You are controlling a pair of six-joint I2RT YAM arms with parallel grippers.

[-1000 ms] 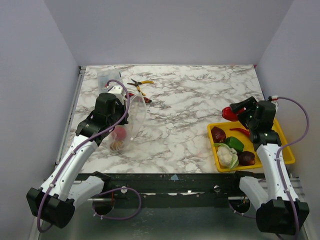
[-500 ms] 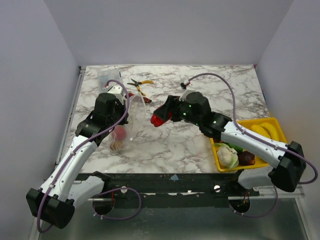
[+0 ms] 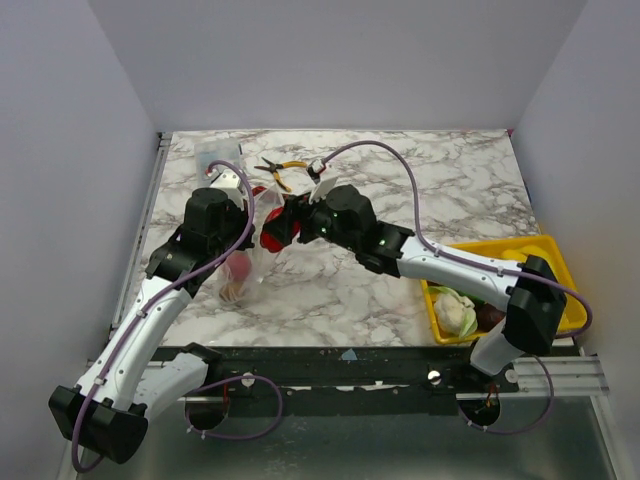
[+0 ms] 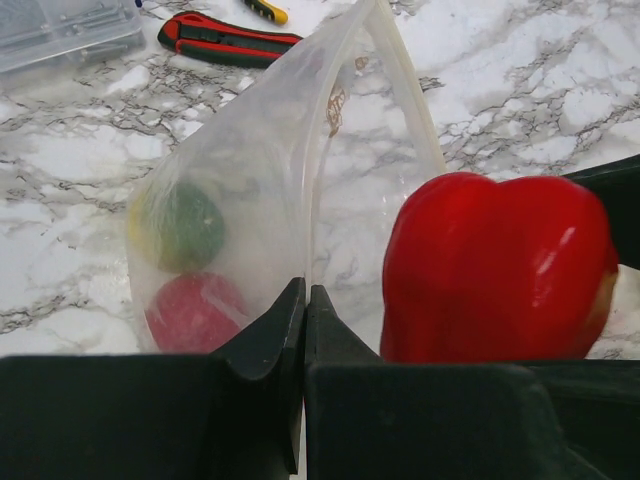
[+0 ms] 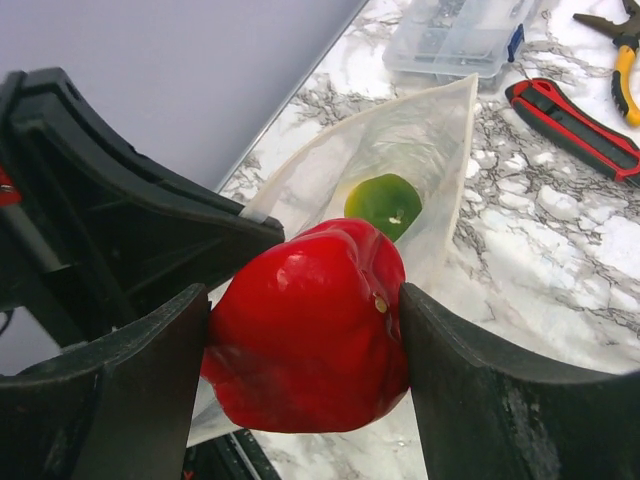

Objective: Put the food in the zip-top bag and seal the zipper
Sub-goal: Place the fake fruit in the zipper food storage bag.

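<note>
We judged the task partly done. The zip-top bag (image 4: 260,170) hung at the left of the bench (image 3: 420,190), its mouth gaping toward the right. The left end effector (image 4: 305,300) was clenched on one lip of that mouth, fingers pressed flat together on the film. Inside we saw a green piece (image 5: 385,203) and a red piece (image 4: 195,310) low in the bag.

The right end effector (image 3: 283,226) grasped a red pepper (image 5: 305,325) between its two fingers, right at the bag's opening and not yet inside. In the yellow tray (image 3: 548,252) at the near right lay a pale leafy piece (image 3: 455,312) and a maroon piece (image 3: 490,316), both yet to be bagged. The zipper (image 4: 405,80) stood open, so sealing was left as well.

The bag was thin, clear and crinkled, and blurred whatever lay behind it. Its zipper was a stiffer, cloudy strip along the rim. The pepper was glossy, lobed, hard-looking plastic. The bench was white marble with grey veining. On it beyond the bag lay a red-and-black utility knife (image 4: 225,40) and a rigid clear compartment box (image 5: 455,35).
</note>
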